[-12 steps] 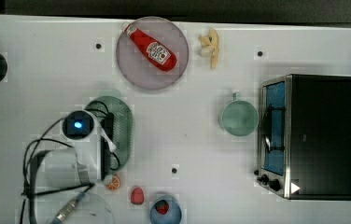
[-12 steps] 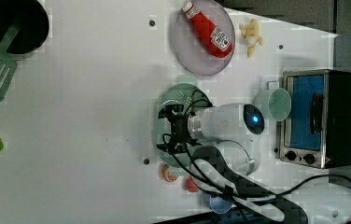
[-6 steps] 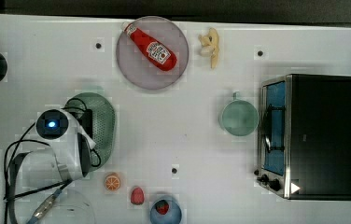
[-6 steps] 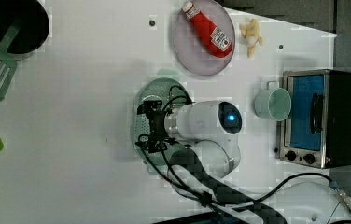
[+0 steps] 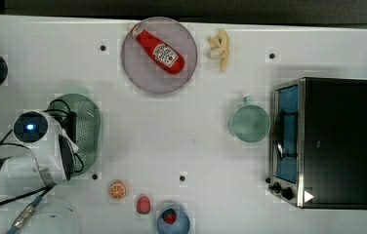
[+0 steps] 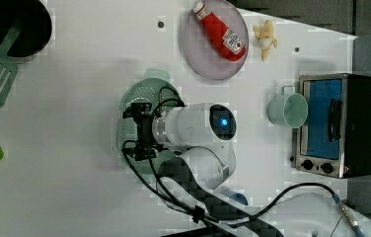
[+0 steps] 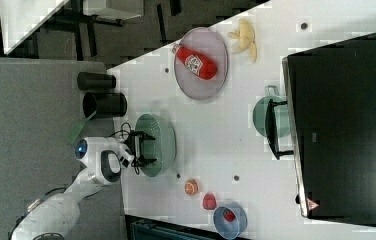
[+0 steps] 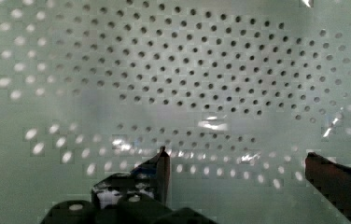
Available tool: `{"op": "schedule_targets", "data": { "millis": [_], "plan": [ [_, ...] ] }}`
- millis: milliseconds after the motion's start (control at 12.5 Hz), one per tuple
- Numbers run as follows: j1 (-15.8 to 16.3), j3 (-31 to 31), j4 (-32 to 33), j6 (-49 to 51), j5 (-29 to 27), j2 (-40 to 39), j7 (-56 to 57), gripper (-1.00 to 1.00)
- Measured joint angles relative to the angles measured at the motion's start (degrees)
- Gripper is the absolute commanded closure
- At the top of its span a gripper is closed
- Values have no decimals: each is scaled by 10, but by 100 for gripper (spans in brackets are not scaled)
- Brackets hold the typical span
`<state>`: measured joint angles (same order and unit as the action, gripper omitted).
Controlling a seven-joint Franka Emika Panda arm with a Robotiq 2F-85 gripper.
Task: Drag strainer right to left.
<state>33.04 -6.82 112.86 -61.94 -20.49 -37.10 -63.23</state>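
The pale mint-green strainer lies at the top view's left, partly under the white arm. The strainer shows its perforated floor and a small tab handle in the left view. My gripper is down in the strainer, open. In the wrist view the two dark fingertips stand far apart in the strainer, whose holed floor shows between them, and they grip nothing. The right view shows the gripper at the edge of the strainer nearest the arm.
A greyish plate carrying a ketchup bottle sits at the back, a banana beside it. A mint cup and a toaster oven stand at the top view's right. An orange slice and a blue bowl lie near the front.
The arm and the strainer have slid together toward the top view's left, away from the cup. The fingers have spread slightly wider.
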Motion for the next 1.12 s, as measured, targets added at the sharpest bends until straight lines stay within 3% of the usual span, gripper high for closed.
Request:
{"op": "schedule_targets", "data": {
  "millis": [800, 1120],
  "plan": [
    [40, 15, -21, 50, 18, -4, -15, -100],
    [60, 86, 25, 193, 32, 128, 81, -100]
  ]
}}
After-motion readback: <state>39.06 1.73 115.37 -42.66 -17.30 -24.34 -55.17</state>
